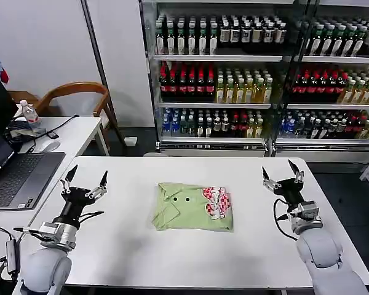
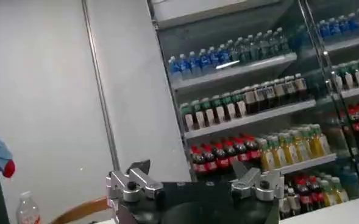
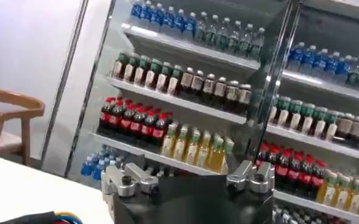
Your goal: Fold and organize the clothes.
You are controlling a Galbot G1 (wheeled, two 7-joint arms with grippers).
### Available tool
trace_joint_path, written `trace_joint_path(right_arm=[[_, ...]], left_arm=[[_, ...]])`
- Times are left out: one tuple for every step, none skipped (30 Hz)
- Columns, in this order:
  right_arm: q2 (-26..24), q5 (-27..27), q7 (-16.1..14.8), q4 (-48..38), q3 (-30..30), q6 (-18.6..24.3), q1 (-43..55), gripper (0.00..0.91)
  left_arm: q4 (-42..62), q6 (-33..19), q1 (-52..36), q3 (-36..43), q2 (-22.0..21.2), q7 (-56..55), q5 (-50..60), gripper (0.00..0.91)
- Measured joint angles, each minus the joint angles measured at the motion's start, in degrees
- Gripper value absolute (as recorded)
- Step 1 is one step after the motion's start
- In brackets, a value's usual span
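Glass-fronted cooler [image 1: 258, 80] across the back: shelves packed with bottles, dark-capped rows on top, red and yellow drinks below, blue-capped water lowest. White counter [image 1: 135, 258] in front of me. Light green shirt [image 1: 192, 207] lies folded at its middle, red-and-white patch toward my right, two dark buttons facing up. My left pincer [image 1: 86, 179] hangs above the counter's left side, fingers spread wide, holding nothing. My right pincer [image 1: 281, 175] is raised at the right side, likewise released and well apart from the shirt.
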Motion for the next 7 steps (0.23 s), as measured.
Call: trace_joint_path(right_arm=[[-0.1,-0.2,-0.1,0.1,0.1,0.0,-0.2,0.907],[-0.2,-0.4,-0.2,0.1,0.1,0.0,-0.4,0.907],[-0.3,-0.7,-0.2,0.1,0.1,0.0,-0.6,0.907],[-0.5,-0.9,-0.3,0.0,0.1,0.0,-0.7,0.907],[-0.5,-1.1,-0.3,0.0,0.2,0.1,-0.8,0.907],[-0.5,-1.2,-0.3,-0.2,0.3,0.2,-0.9,0.907],[-0.5,-1.3,-0.3,-0.4,0.4,0.3,-1.0,0.907]], left_arm=[[0.1,0.0,-0.2,0.1,0.1,0.0,-0.1,0.907],[0.2,-0.2,-0.3,0.3,0.2,0.0,-0.2,0.907],[0.4,-0.3,-0.6,0.4,0.4,-0.1,-0.4,0.907],[0.7,-0.5,-0.8,0.6,0.6,-0.1,-0.5,0.907],[0.9,-0.7,-1.1,0.8,0.7,-0.1,-0.5,0.907],[1.2,-0.8,-1.3,1.1,0.7,-0.1,-0.5,0.907],[1.5,-0.9,-1.7,1.5,0.7,-0.1,-0.5,0.907]])
